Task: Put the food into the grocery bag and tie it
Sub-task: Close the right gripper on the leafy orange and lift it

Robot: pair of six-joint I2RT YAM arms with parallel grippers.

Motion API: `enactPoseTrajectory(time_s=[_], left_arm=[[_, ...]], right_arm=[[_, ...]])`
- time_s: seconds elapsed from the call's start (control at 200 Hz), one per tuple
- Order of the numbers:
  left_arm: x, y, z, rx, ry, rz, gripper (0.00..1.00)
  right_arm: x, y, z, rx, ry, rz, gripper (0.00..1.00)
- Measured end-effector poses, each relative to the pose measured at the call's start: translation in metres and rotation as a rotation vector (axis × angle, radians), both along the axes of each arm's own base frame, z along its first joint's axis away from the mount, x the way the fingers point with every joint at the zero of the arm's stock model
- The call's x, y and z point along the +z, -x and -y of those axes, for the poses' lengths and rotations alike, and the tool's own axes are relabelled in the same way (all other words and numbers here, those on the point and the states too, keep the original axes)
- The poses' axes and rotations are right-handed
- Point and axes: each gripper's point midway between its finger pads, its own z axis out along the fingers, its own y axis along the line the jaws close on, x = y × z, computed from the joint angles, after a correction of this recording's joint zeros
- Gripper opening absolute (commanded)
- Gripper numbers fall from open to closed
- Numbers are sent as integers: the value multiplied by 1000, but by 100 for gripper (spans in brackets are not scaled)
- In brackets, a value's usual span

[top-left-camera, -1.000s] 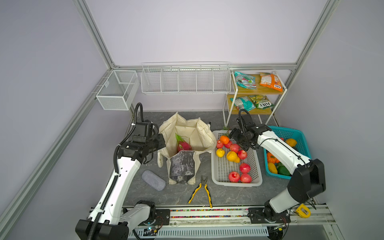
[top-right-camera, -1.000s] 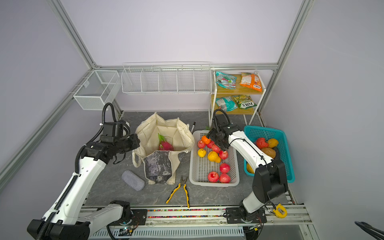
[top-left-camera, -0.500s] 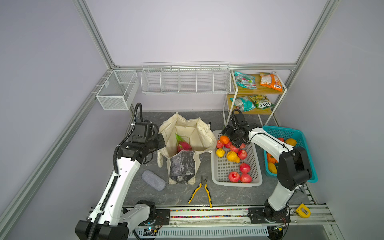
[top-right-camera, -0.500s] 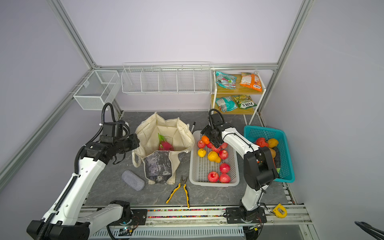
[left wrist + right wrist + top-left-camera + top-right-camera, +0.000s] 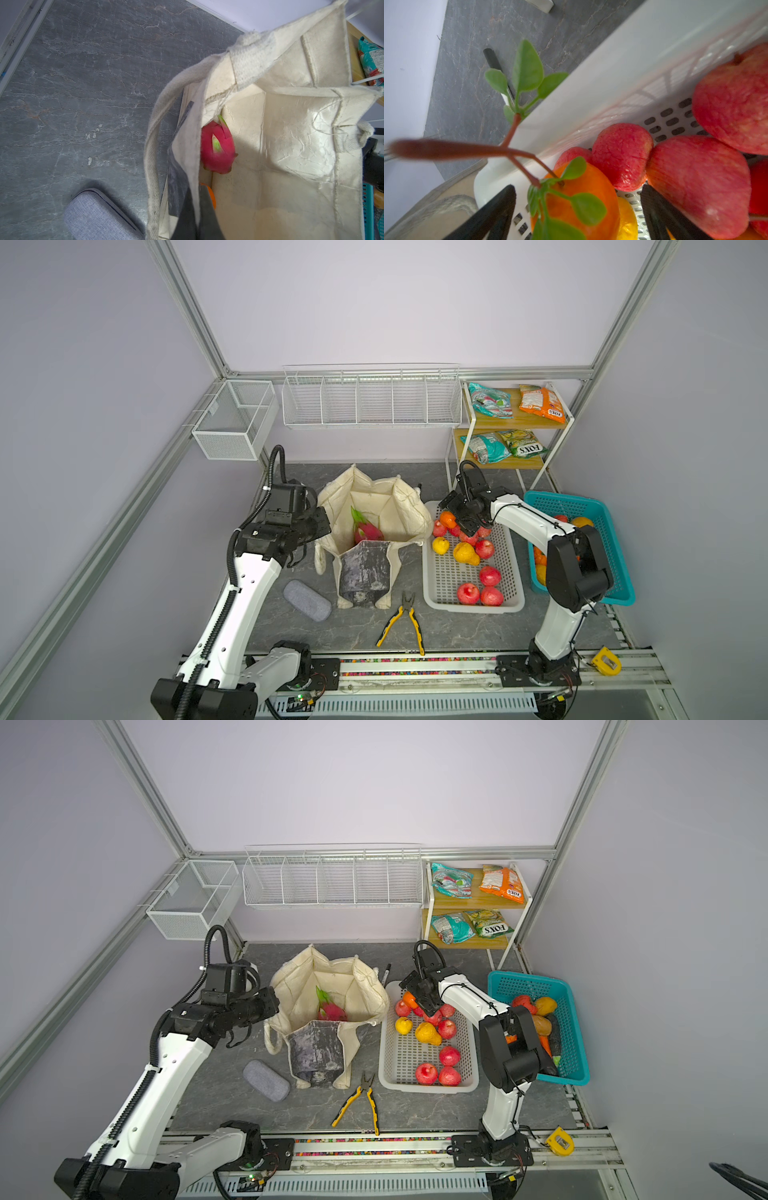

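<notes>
Right end effector (image 5: 578,188) spread wide around an orange (image 5: 448,519) in the basket (image 5: 469,608) beside the grocery bag (image 5: 409,510); likely firm and slick, best gripped mid-body. Left end effector (image 5: 321,521) pinches the bag's rim.

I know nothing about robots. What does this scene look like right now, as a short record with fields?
Bag: grocery bag stands open, dragon fruit inside
Left arm: left gripper shut on the bag's rim
Right arm: right gripper open, jaws either side of a leafy orange
Tray: white basket holds red apples and a yellow pear
Shelf: FOX'S packets, untouched
</notes>
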Motion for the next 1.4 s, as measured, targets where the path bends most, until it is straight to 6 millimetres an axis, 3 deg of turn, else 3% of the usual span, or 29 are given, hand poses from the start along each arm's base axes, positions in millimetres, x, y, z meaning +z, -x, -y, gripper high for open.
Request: enactPoseTrajectory(time_s=[1.035, 1.4], left_arm=[[3, 0, -1, 2, -1, 6, 0], [5, 7, -2, 2, 2, 19, 0]], right_arm=[[0, -4, -10, -13, -33, 25, 55], [29, 4, -14, 3, -56, 82, 55]])
